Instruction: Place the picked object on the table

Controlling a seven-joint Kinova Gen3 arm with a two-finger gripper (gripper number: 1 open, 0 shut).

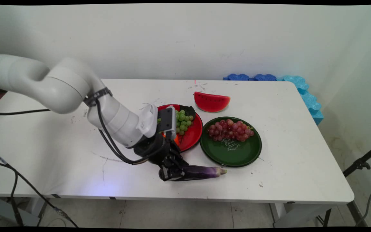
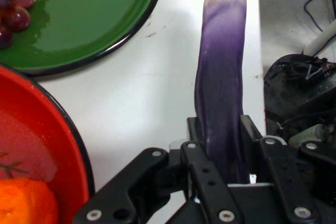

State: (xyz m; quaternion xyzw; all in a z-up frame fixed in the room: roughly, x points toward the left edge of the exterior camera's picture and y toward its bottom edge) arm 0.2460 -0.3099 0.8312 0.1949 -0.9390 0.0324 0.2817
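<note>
end effector (image 2: 220, 169) | pinching eggplant (image 2: 221, 77) bottom end | held above table (image 1: 60, 154)

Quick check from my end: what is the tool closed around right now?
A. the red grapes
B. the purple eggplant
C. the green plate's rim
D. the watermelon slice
B. The tool has its fingers on either side of the purple eggplant, which is held above the table in front of the plates.
</note>
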